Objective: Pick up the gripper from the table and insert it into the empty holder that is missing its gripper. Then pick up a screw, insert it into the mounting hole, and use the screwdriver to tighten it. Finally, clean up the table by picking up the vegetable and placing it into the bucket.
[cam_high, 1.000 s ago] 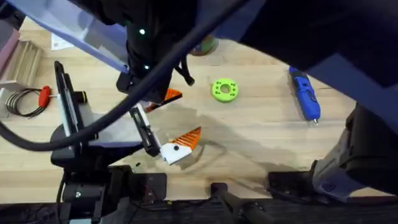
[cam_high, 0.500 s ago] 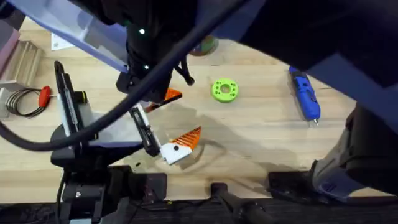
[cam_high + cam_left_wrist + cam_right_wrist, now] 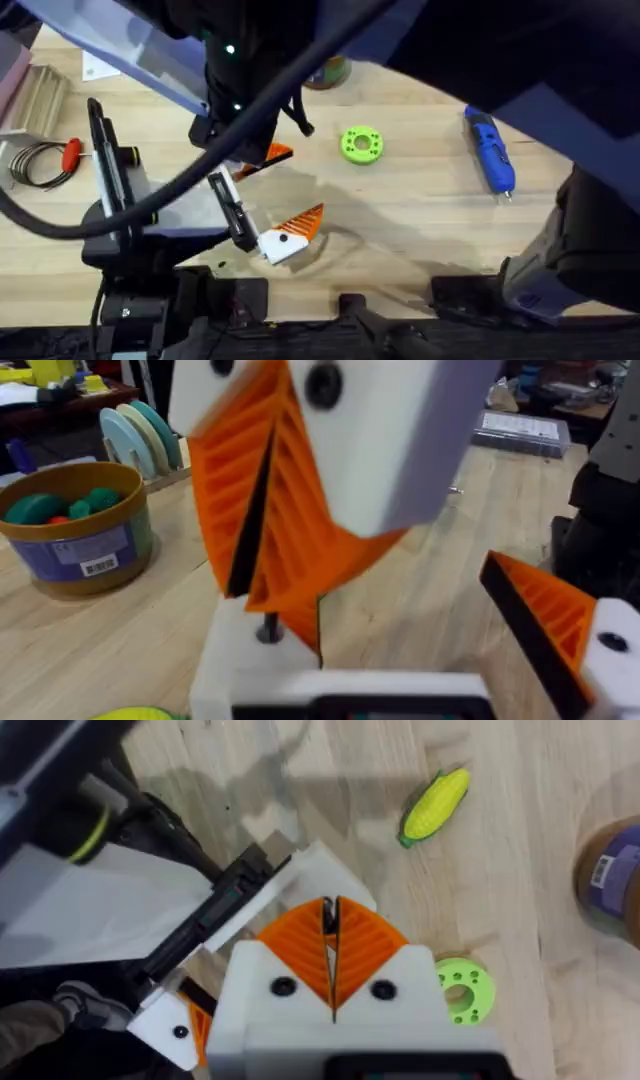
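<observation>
Seemingly nothing has shifted over the last second: both arms and every item on the table sit where they were. Judged from that, the first step is paused at fine alignment, with the insertion not finished.

- Right gripper [image 3: 329,920]: orange pads pressed flat together. It hangs just above the holder. A dark seam [image 3: 250,520] runs between the pads; it may be the black face of the gripper, pinched there, but I cannot tell.
- Left gripper [image 3: 287,238]: low over the table and spread wide, with one orange finger [image 3: 535,615] fitted.
- Holder [image 3: 240,660]: the bare white mount opposite that finger, with a small dark pin standing on it.
- Screwdriver [image 3: 490,152]: lying flat, well apart at the right, untouched.
- Vegetable [image 3: 436,805]: a yellow corn cob, loose on the wood, not yet cleared.
- Bucket [image 3: 75,530]: upright, with green and red pieces inside. Its purple label has a white barcode patch, but the print is too small to read.
- Disc [image 3: 361,144]: green, with no marking.

No brand name can be read anywhere.
</observation>
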Tool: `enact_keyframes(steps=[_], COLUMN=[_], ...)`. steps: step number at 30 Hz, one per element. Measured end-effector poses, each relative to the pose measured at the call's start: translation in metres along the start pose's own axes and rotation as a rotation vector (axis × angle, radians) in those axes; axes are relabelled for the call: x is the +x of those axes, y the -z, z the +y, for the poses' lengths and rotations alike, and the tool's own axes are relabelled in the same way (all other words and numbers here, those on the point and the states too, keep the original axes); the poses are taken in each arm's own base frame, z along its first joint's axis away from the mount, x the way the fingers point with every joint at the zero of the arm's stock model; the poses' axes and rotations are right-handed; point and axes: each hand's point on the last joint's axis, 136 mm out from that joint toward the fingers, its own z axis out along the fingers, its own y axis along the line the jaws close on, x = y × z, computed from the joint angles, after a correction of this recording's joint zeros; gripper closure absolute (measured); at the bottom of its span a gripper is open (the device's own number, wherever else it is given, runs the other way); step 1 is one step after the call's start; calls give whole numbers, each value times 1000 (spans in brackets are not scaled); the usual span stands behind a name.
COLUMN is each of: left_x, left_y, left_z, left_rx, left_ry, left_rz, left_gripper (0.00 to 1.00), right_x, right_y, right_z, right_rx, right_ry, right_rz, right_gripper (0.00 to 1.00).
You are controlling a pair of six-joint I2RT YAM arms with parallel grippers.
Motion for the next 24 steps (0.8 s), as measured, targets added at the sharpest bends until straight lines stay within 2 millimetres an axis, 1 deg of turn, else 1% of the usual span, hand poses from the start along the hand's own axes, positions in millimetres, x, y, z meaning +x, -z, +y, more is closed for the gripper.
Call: enact_keyframes(steps=[14, 20, 24], left_x=[0, 0, 0], left_y=[0, 0, 0], left_z=[0, 0, 0], left_rx=[0, 0, 0], left_ry=[0, 0, 0], left_rz=[0, 0, 0], left_gripper=[15, 15, 15], right_x=[1, 1, 1], right_y=[-1, -9, -11], right_z=[0, 0, 0], right_rx=[-1, -5, -5], right_ry=[0, -1, -1], right_rz=[4, 20, 22], right_gripper=[996, 996, 996])
